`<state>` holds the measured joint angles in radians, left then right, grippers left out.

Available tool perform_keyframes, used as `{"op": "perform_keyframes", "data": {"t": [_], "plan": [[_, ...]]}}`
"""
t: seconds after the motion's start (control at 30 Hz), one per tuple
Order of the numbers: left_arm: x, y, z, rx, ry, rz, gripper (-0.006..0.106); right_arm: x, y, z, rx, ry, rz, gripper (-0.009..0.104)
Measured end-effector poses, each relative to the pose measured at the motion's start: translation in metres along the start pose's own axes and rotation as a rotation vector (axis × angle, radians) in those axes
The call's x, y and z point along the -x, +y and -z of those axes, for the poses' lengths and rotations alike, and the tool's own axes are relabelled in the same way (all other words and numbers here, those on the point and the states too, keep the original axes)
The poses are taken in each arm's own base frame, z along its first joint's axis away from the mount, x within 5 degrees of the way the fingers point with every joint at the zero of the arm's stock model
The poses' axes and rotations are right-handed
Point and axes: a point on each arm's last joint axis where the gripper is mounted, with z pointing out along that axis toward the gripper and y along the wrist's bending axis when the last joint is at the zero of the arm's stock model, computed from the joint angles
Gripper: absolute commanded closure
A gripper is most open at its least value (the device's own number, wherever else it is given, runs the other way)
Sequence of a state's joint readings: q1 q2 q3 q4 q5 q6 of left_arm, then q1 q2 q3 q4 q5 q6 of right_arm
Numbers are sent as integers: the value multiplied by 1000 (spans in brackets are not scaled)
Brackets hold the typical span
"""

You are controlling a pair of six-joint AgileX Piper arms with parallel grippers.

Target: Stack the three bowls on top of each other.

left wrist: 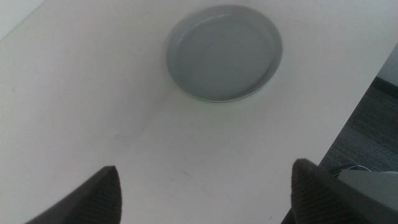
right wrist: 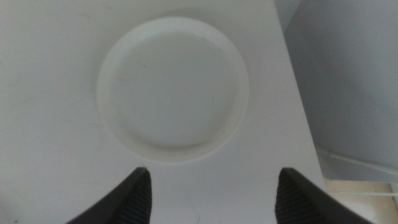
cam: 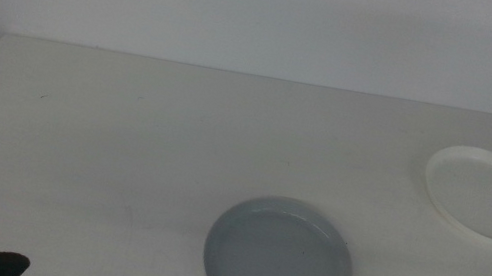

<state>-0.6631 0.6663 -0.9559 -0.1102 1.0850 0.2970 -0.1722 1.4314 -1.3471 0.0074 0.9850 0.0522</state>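
Grey-blue bowl (cam: 278,262) near front edge, white bowl (cam: 487,195) far right.

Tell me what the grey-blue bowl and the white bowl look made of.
Grey-blue bowl: probably plastic or melamine, a smooth matte surface with even colour and only soft sheen. White bowl: the same look, matte and uniform with a thin low rim. Glazed ceramic cannot be ruled out.

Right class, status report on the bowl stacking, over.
Left hand open, short of grey-blue bowl. Right hand open above white bowl. Green bowl not in view. Nothing stacked, nothing in the way.
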Motion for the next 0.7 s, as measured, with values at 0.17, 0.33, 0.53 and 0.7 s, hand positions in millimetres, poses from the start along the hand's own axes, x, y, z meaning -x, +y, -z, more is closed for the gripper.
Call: {"op": "perform_keyframes", "data": {"t": [0.17, 0.33, 0.53, 0.7], "plan": [[0, 0, 0, 0, 0, 0, -5, 33, -16, -49, 24, 122, 24, 45], [0, 0, 0, 0, 0, 0, -5, 53, -30, -98, 21, 180, 53, 45], [0, 0, 0, 0, 0, 0, -5, 62, -42, -155, 23, 242, 92, 46], [0, 0, 0, 0, 0, 0, -5, 54, -50, -198, 27, 311, 88, 46]]}}
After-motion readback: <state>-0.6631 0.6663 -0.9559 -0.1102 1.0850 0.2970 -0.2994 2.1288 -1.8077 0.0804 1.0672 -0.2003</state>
